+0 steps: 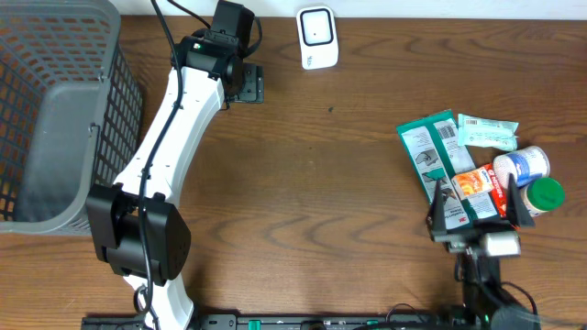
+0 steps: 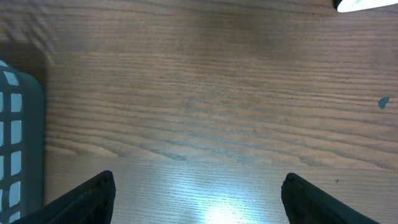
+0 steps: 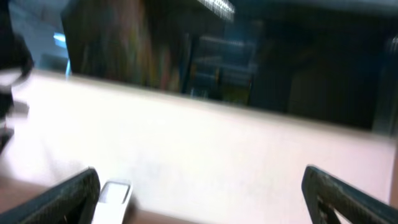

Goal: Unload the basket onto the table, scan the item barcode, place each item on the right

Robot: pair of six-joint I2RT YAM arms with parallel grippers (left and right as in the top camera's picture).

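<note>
The white barcode scanner (image 1: 317,37) stands at the table's far edge; its corner (image 2: 367,5) shows in the left wrist view. A pile of items lies at the right: a green package (image 1: 431,151) with a barcode on it, a pale packet (image 1: 486,133), an orange packet (image 1: 477,188), a white-and-blue bottle (image 1: 523,165) and a green-capped bottle (image 1: 545,195). My right gripper (image 1: 477,211) hangs open over the orange packet, holding nothing; its blurred wrist view shows the open right gripper (image 3: 205,199) facing the wall. My left gripper (image 1: 246,84) stands open and unladen left of the scanner, seen as the left gripper (image 2: 199,205) above bare wood.
A grey mesh basket (image 1: 55,110) fills the far left corner; its wall (image 2: 18,143) shows in the left wrist view. The left arm (image 1: 165,137) stretches diagonally from the front left toward the back.
</note>
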